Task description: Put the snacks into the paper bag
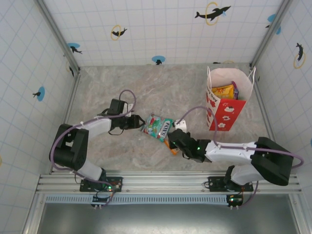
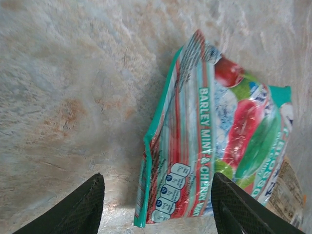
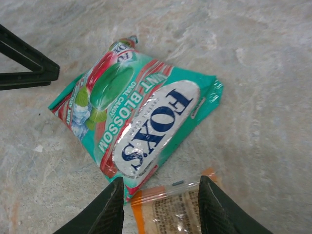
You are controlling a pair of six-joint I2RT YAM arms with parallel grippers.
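The teal Fox's mint candy packet lies flat on the marbled tabletop, about midway between the two arms; the left wrist view reads "Barley Mint & Cherry" along its edge, and the right wrist view shows the Fox's logo face up. Just beside its near corner lies a small orange packet with a clear window – it touches or slightly underlaps the teal one. The left end effector sits low at the teal packet's left edge, its fingers spread wide apart with the packet's edge between them. The right end effector hovers over the orange packet, fingers also spread, the packet's end lying in the gap – whether they touch it cannot be told. Well apart, at the far right of the tabletop, the white paper bag with red fruit prints stands upright and open, with a yellow-orange pouch and a purple packet inside.
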